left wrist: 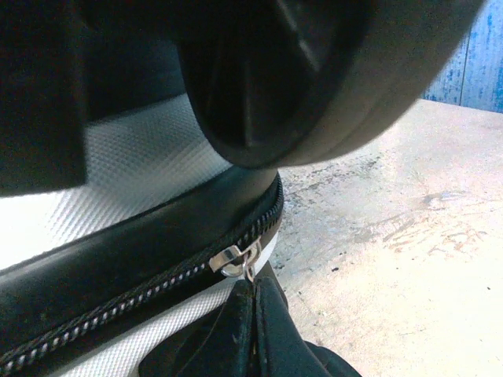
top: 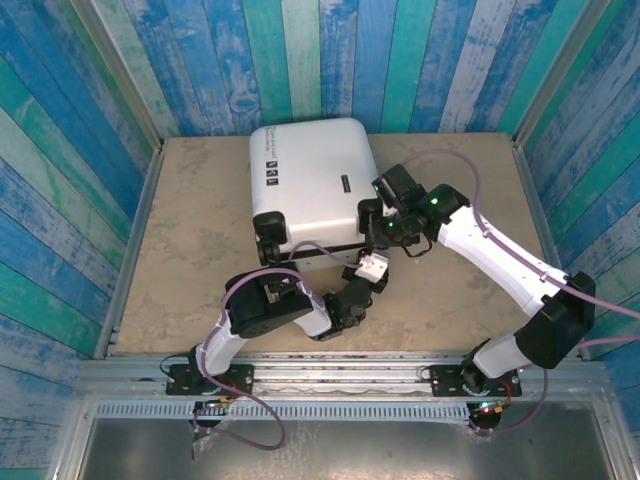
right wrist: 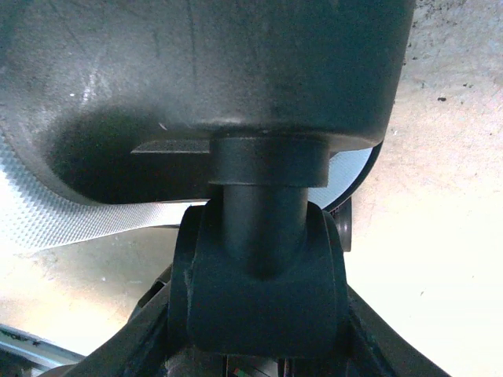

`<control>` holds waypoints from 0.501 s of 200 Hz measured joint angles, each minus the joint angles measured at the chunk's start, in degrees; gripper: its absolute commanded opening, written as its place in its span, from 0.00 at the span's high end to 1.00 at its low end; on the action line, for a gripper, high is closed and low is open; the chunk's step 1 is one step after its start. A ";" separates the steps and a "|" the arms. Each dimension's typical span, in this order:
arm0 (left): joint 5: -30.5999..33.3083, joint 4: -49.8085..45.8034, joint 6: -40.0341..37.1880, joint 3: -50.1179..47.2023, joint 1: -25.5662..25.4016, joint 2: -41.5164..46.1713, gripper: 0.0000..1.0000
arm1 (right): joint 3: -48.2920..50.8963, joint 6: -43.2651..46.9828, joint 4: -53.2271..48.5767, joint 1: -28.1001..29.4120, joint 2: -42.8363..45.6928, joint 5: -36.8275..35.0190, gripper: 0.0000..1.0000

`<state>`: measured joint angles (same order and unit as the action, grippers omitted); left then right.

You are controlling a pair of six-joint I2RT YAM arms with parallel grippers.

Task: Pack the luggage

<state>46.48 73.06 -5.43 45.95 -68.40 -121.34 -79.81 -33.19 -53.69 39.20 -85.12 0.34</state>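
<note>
The luggage (top: 310, 180), a white hard-shell suitcase, lies flat and closed at the back middle of the table. My left gripper (top: 355, 262) is at its near edge. In the left wrist view that gripper (left wrist: 253, 287) is shut on the thin metal pull hanging from the silver zipper slider (left wrist: 232, 258), just below a black wheel (left wrist: 314, 86). My right gripper (top: 372, 215) is at the case's near right corner. In the right wrist view the gripper (right wrist: 259, 259) has its jaws closed around the black wheel bracket (right wrist: 259, 228) under the corner housing.
The beige tabletop (top: 190, 250) is boxed in by blue and green plank walls (top: 60, 200) on three sides. A metal rail (top: 340, 372) with both arm bases runs along the near edge. Open floor lies left of the case.
</note>
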 measured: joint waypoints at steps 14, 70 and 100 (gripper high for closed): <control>0.76 -1.81 0.04 1.36 -0.20 -0.02 1.00 | 0.00 -0.35 0.11 0.02 0.00 0.07 1.00; 3.19 -4.59 0.07 5.42 -0.59 -1.70 0.82 | 0.00 -1.11 0.20 0.15 0.04 -0.37 0.65; -1.66 -5.05 -1.60 5.81 -2.45 -1.62 0.06 | -0.42 1.51 1.62 2.51 0.44 1.07 0.32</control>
<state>44.82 68.01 -7.03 51.77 -70.85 -122.96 -80.23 -31.68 -52.07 41.71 -84.68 1.41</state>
